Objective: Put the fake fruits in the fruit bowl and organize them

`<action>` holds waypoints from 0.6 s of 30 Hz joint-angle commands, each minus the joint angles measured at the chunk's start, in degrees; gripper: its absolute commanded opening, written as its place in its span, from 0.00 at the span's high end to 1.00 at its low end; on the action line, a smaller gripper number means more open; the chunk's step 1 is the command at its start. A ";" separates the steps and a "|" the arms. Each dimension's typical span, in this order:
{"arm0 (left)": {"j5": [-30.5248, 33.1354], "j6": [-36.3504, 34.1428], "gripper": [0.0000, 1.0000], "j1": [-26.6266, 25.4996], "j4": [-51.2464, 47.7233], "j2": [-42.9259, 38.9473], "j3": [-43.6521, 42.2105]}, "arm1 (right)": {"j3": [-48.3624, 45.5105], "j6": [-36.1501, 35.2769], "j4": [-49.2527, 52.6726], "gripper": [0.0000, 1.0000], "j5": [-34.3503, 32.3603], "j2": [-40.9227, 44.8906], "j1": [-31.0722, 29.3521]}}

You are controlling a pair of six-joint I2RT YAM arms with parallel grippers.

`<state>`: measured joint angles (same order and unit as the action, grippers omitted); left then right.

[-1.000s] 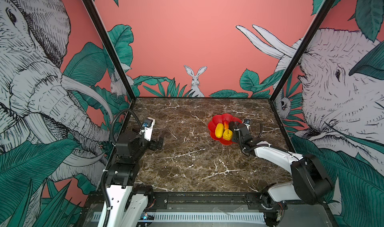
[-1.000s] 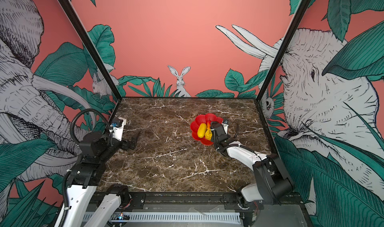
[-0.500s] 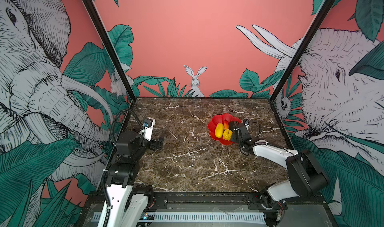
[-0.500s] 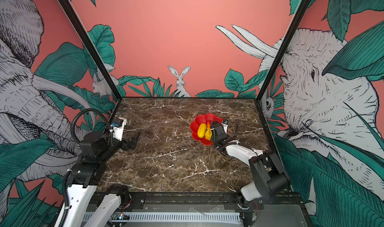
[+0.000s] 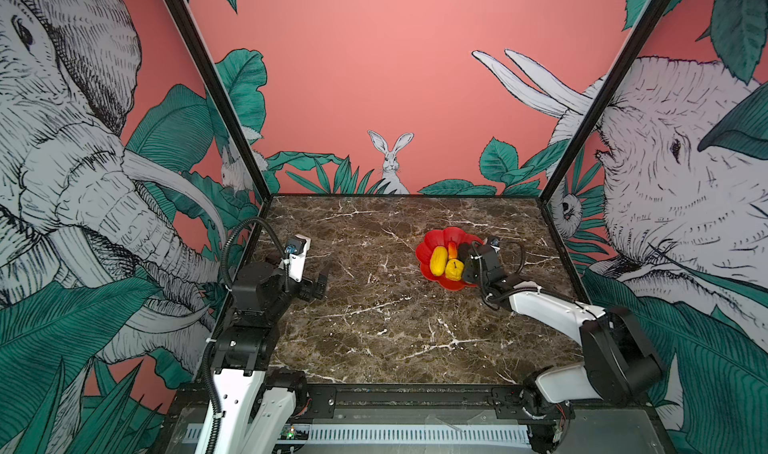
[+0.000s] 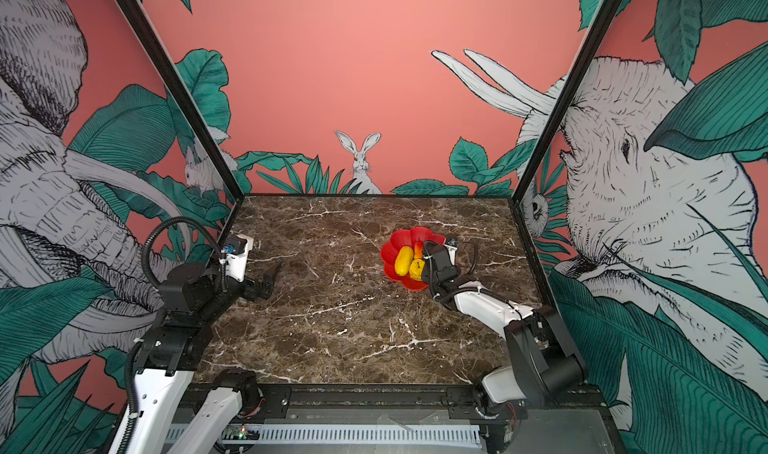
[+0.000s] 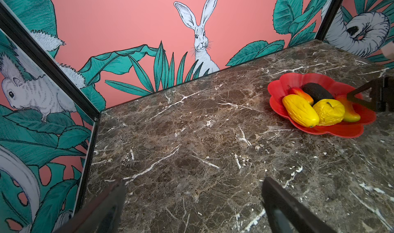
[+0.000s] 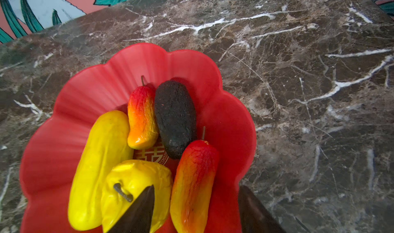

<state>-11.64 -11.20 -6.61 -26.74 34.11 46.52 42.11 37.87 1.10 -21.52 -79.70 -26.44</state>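
Note:
The red flower-shaped fruit bowl (image 5: 446, 233) (image 6: 411, 233) (image 7: 277, 87) (image 8: 149, 57) sits right of centre on the marble. All the fake fruits lie in it. They are a long yellow oval (image 8: 100, 168) (image 5: 438, 260), a round yellow apple (image 8: 136, 178) (image 5: 454, 269), a black oval (image 8: 174, 116) (image 7: 317, 91) and two slim red-orange ones (image 8: 141, 116) (image 8: 194, 178). My right gripper (image 8: 196, 187) (image 5: 462, 260) hangs open over the bowl's near right side. Its fingers stand either side of the nearer slim fruit without pressing it. My left gripper (image 7: 194, 179) (image 5: 322, 275) is open and empty, low over the marble at the left.
Patterned walls close in the marble table (image 5: 374, 327) on the left, back and right. A black rail (image 5: 395, 393) runs along the front edge. Bare marble lies between the two arms.
The right gripper's jaws have spread apart around the nearer slim red-orange fruit, which now rests in the bowl. The left arm has not moved.

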 commanded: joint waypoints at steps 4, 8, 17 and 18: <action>0.03 -0.75 0.00 0.01 0.33 0.26 -0.73 | 2.01 -15.62 1.55 0.01 -1.13 11.93 0.61; 2.10 1.80 0.00 0.04 2.60 1.87 -0.38 | 0.00 -27.76 2.67 0.00 -1.61 21.69 2.97; 13.97 14.18 0.00 -0.33 14.26 9.85 -2.71 | -15.10 -37.04 -11.09 0.00 1.19 33.96 16.21; 16.28 14.26 0.00 -0.41 17.78 10.37 -5.06 | -16.88 -37.16 -14.05 0.00 1.35 32.87 17.00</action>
<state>-2.15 -0.86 -6.72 -17.04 44.05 44.82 28.75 5.02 -5.19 -21.54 -45.08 -10.94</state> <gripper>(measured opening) 0.996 0.999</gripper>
